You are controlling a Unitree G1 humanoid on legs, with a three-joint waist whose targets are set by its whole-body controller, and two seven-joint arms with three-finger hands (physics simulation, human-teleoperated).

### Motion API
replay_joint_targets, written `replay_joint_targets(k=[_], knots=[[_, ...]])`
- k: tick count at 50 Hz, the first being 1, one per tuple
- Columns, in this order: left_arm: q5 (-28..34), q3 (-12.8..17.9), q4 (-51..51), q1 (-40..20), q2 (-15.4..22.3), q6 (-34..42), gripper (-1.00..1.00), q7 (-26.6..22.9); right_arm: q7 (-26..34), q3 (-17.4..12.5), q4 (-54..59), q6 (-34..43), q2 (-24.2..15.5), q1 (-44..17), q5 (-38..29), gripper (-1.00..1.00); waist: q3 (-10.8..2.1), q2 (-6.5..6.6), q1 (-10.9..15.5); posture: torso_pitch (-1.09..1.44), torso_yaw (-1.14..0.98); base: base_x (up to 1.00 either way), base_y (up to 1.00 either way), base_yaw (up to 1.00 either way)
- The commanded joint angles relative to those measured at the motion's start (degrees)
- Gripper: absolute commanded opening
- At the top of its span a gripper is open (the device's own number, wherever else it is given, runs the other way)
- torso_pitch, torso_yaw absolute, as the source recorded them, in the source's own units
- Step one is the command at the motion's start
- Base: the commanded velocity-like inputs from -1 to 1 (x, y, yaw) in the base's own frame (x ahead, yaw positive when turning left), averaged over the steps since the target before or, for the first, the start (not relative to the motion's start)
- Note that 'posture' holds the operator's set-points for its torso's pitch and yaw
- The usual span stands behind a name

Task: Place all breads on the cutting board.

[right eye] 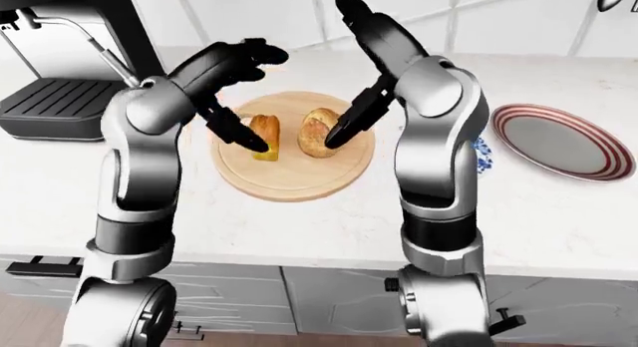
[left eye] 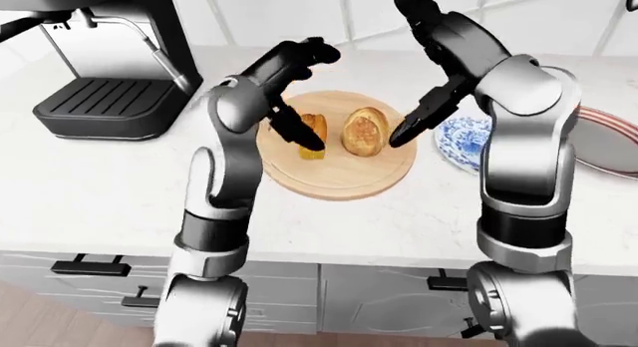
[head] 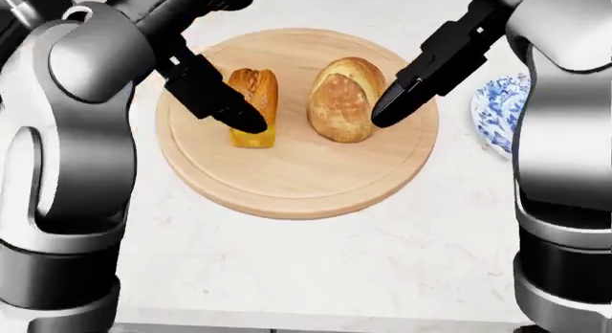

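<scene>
Head view: round wooden cutting board point(head: 287, 182) on pale tabletop point(head: 316, 275), two breads upon it, well inside the rim. Darker, narrow loaf point(head: 255, 103) toward the view's left, lying with a cut end toward the board's near edge; rounder, paler loaf point(head: 344, 100) just beside it to the right, a small gap between. Left hand point(head: 215, 103) reaching in from upper left, one dark finger ending at the narrow loaf's left flank, touching or nearly so, not wrapped round it; fingers spread, gripping nothing. Right hand point(head: 407, 92) slanting down from upper right, fingertip close against the round loaf's right side, likewise unclasped. Blue patterned plate point(head: 497, 118) at the right edge, nothing on it as far as visible. Left-eye view: same board and loaves, seen from farther off; coffee machine point(left eye: 110, 70) at the left of the tabletop; left hand's upper fingers point(left eye: 314, 51) lifted clear above the board, apart from the bread. Right-eye view: red-striped plate point(right eye: 563, 141) far right, bare; no further bread anywhere on the tabletop within sight. Judged from this: both visible breads already set on the board, nothing held, so placing seems done; left, at most, drawing both hands away without nudging the loaves.
</scene>
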Motion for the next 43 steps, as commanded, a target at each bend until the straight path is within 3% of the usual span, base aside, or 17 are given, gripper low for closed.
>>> replay_joint_targets(k=[1, 9, 15, 24, 28, 33, 39, 43], knots=[[-0.26, 1.37, -4.79, -2.62, 1.49, 2.05, 0.55, -1.24, 0.71, -1.37, -3.76, 1.39, -1.43, -2.33, 0.45, 1.00, -1.98, -0.07, 0.02, 0.00, 0.00, 0.00, 0.00, 0.00], [-0.59, 3.67, -16.78, -2.56, 6.90, 9.92, 0.52, -7.45, 5.85, -3.81, -13.41, 9.14, -6.77, -1.98, 2.59, 1.00, -1.46, 0.10, 0.06, 0.00, 0.00, 0.00, 0.00, 0.00], [-0.38, 5.73, -27.30, 0.21, 11.12, 16.16, 0.58, -12.07, 10.06, -6.12, -21.22, 14.18, -13.13, 0.71, 2.23, 1.00, -1.07, -0.01, 0.10, 0.00, 0.00, 0.00, 0.00, 0.00], [-1.80, 9.51, -36.51, 5.11, 16.21, 21.03, 0.80, -14.17, 17.10, -11.63, -31.92, 20.32, -22.40, 5.98, 1.85, 1.00, -0.62, -0.11, 0.28, 0.00, 0.00, 0.00, 0.00, 0.00], [-4.29, 12.16, -38.68, 7.38, 19.04, 22.78, 0.87, -13.44, 17.84, -16.36, -36.17, 20.44, -26.62, 12.08, 3.04, 1.00, -0.55, -0.27, 0.36, 0.00, 0.00, 0.00, 0.00, 0.00], [-6.20, 14.09, -41.75, 11.33, 22.45, 24.91, 1.00, -12.39, 18.00, -24.79, -41.90, 20.52, -29.99, 21.08, 6.66, 1.00, -0.65, -0.43, 0.35, 0.00, 0.00, 0.00, 0.00, 0.00], [-4.54, 17.01, -46.48, 17.85, 26.60, 29.17, 1.00, -13.96, 18.68, -37.83, -46.14, 16.75, -31.80, 33.72, 9.44, 1.00, -0.50, -0.53, 0.37, 0.00, 0.00, 0.00, 0.00, 0.00], [-4.36, 20.65, -50.05, 19.59, 29.43, 32.46, 1.00, -15.55, 20.27, -46.61, -46.91, 15.78, -32.09, 37.94, 12.90, 1.00, -0.48, -0.45, 0.30, 0.00, 0.00, 0.00, 0.00, 0.00]])
